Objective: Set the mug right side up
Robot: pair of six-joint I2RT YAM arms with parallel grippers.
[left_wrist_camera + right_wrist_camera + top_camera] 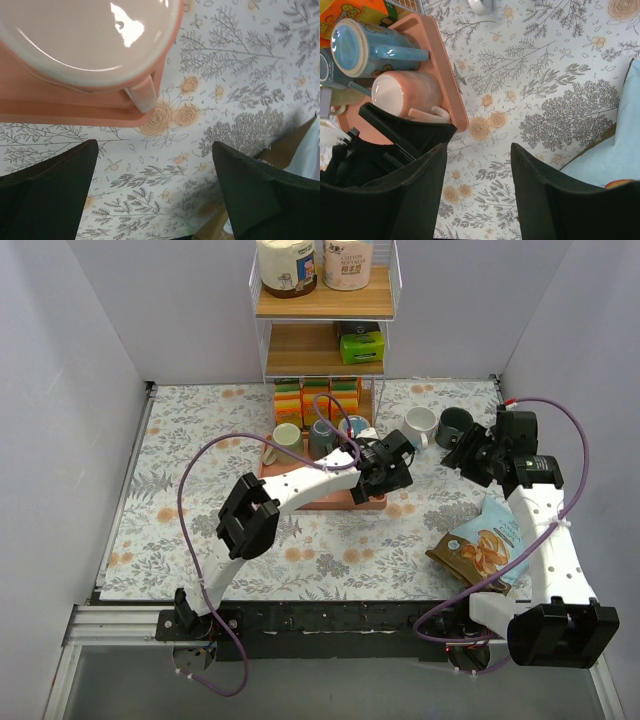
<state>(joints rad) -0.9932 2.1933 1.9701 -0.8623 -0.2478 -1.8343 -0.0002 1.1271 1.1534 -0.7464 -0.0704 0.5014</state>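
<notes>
A table [200,530] under a floral cloth fills the cell, with a wire-and-wood shelf rack [300,345] at its far edge. The left arm [300,485] reaches diagonally over the middle. The right arm [545,530] rises along the right side and bends inward. A salmon tray [325,503] lies at the centre, partly beneath the left arm, and a snack bag [478,545] lies flat on the cloth beside the right arm.

A green mug [288,438], a grey-blue mug [322,435] and a blue mug [352,427] line the tray's far side. The pink mug [85,35] sits upside down at the tray's right end, its pale glossy base facing up and its handle [142,92] at the tray's rim. A white mug [420,423] and a dark mug [455,425] stand side by side on the cloth, right of the tray.

The left gripper [155,200] hovers just past the pink mug, its jaws spread wide over bare cloth and gripping nothing. The right gripper [477,200] hangs near the dark mug with its jaws parted. Only cloth shows between them.
</notes>
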